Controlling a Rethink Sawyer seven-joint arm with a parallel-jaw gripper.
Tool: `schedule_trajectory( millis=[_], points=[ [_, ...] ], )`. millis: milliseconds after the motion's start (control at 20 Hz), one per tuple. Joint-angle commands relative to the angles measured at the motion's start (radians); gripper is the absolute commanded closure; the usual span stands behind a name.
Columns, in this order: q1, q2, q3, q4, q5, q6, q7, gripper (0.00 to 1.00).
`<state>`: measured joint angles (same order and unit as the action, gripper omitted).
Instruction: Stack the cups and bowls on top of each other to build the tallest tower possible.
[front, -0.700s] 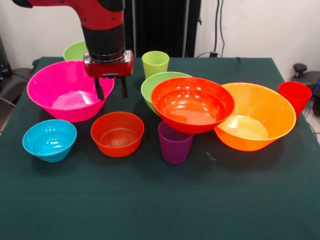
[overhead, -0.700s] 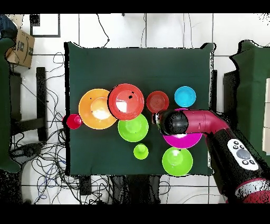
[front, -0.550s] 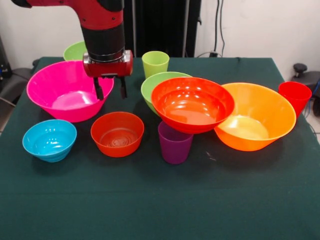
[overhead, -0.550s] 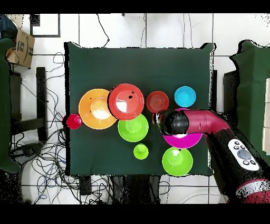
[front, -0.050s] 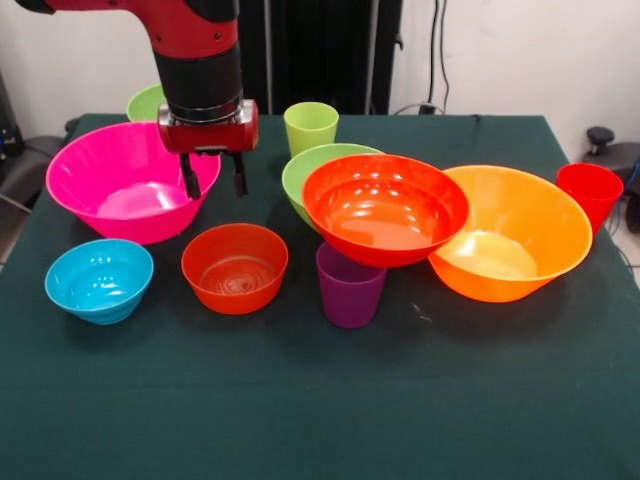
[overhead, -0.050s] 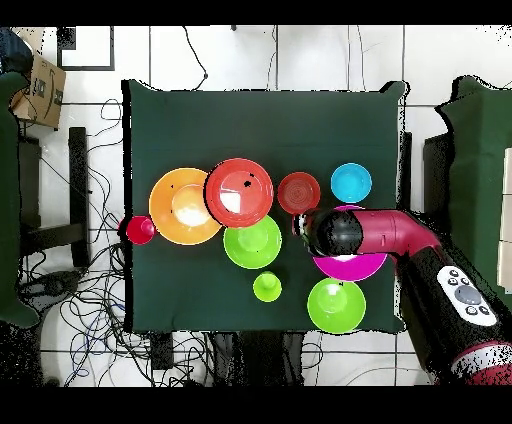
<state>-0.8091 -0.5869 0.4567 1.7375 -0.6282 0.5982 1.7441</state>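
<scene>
Green table (front, -0.050s: 330, 400), bowls and cups spread out, the big red-orange bowl already on the purple cup. Gripper (front, -0.050s: 212, 180) fingers straddle the pink bowl (front, -0.050s: 120, 185) rim, open, not gripping it. Bowl has shifted slightly with the gripper, away from the red-orange bowl (front, -0.050s: 385, 210), so likely being pushed.

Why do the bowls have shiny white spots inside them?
Front view: room lights bounce off the glossy red-orange plastic bowl and the small round blue plastic bowl as pale glare patches. Overhead view: the big orange plastic bowl shows a bright white spot in its middle, and the robot's hand is hidden under the arm.
</scene>
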Motion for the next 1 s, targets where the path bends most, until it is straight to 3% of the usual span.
schedule_trajectory(
  millis=[50, 1000],
  points=[
    [-0.001, 0.042, 0.023, -0.04, -0.024, 0.042, -0.1, 0.0],
    [0.006, 0.051, 0.019, -0.054, -0.023, 0.046, -0.093, 0.0]
  ],
)
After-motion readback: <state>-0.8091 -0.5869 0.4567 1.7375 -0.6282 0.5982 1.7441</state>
